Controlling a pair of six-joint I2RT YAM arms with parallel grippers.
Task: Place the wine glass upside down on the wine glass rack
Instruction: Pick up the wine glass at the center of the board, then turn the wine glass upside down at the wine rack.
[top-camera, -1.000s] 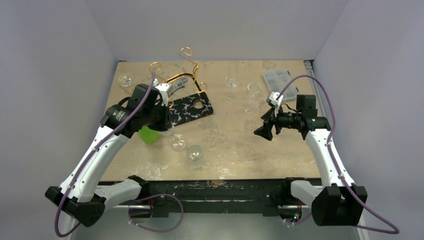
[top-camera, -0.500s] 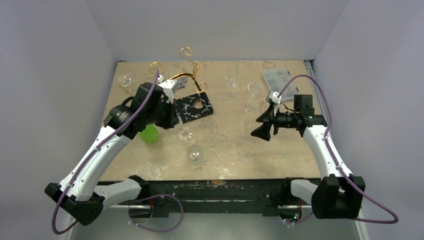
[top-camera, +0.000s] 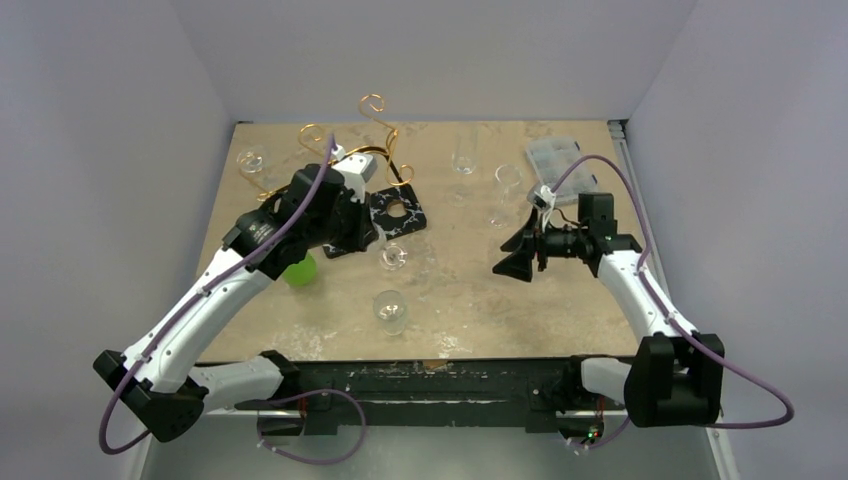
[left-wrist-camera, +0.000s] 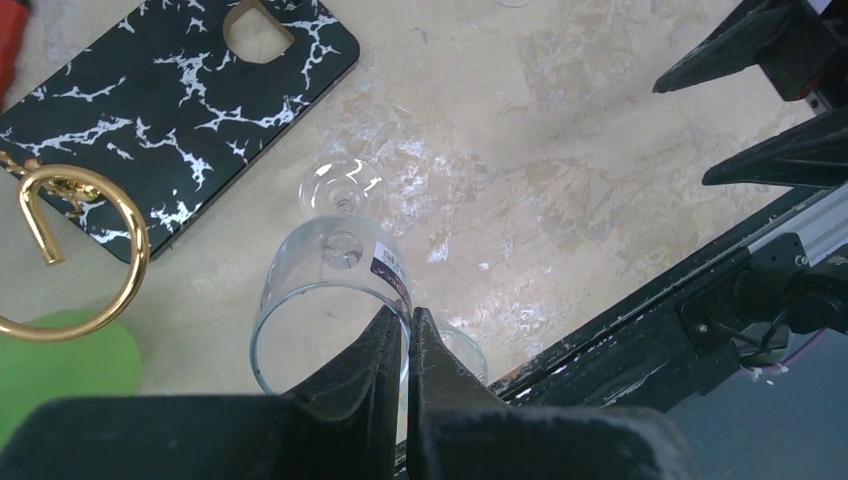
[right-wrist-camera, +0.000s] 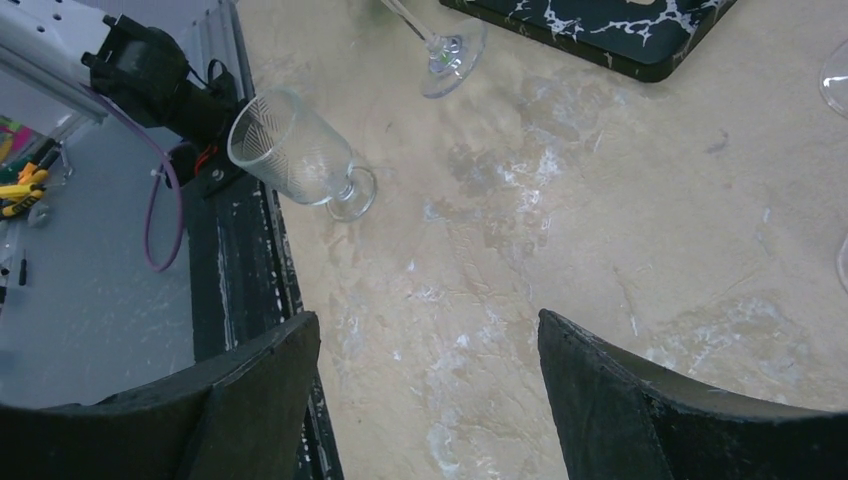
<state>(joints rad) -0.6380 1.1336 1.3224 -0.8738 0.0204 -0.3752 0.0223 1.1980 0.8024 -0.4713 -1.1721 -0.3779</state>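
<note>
My left gripper (left-wrist-camera: 408, 316) is shut on the rim of the clear wine glass (left-wrist-camera: 335, 285), one finger inside the bowl and one outside. The glass's stem and foot (top-camera: 393, 257) point away from the wrist toward the table, just right of the black board. The wine glass rack (top-camera: 374, 131), thin gold wire with curled loops, stands at the back left behind the left wrist; one gold loop (left-wrist-camera: 72, 252) shows at the left of the left wrist view. My right gripper (top-camera: 513, 263) hangs open over bare tabletop right of centre, nothing between its fingers (right-wrist-camera: 262, 385).
A black white-veined board (top-camera: 398, 212) lies below the rack. A green object (top-camera: 298, 270) sits under the left arm. A ribbed stemmed glass (top-camera: 390, 310) stands near the front. More glasses (top-camera: 463, 151) (top-camera: 507, 186) (top-camera: 250, 160) and a plastic box (top-camera: 553, 155) are at the back.
The left arm has carried the held wine glass right and toward the back, from beside the green object to the board's right end. The right gripper has drifted slightly left.
</note>
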